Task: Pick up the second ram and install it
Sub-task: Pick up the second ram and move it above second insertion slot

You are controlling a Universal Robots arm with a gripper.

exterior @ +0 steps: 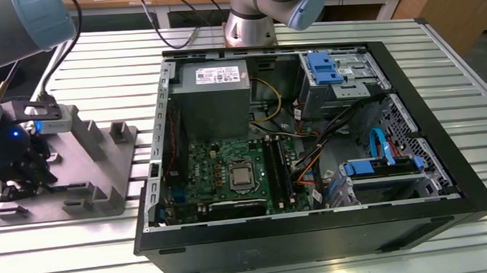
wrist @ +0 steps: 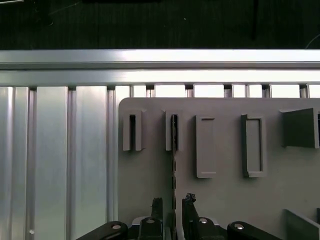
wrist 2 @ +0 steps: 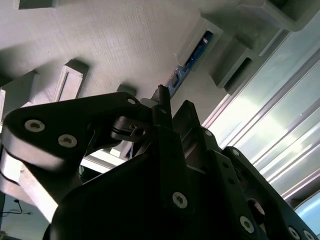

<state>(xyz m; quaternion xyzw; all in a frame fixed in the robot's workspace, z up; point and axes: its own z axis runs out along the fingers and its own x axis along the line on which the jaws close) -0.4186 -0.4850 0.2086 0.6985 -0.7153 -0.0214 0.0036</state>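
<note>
1. One gripper (wrist: 172, 201) hangs low over the grey fixture tray (wrist: 225, 200), which lies on the slatted aluminium table (exterior: 462, 71) at the exterior view's left.
2. On the tray the second ram (wrist: 174, 150) stands on edge, one end seated in a slotted block (wrist: 168, 131), second in from a tray corner.
3. Jaws parted: fingers (wrist: 189, 200) sit either side of the ram, a sliver of gap each side.
4. Open computer case (exterior: 442, 165) stands beside the tray, motherboard (exterior: 216, 168) exposed.
</note>
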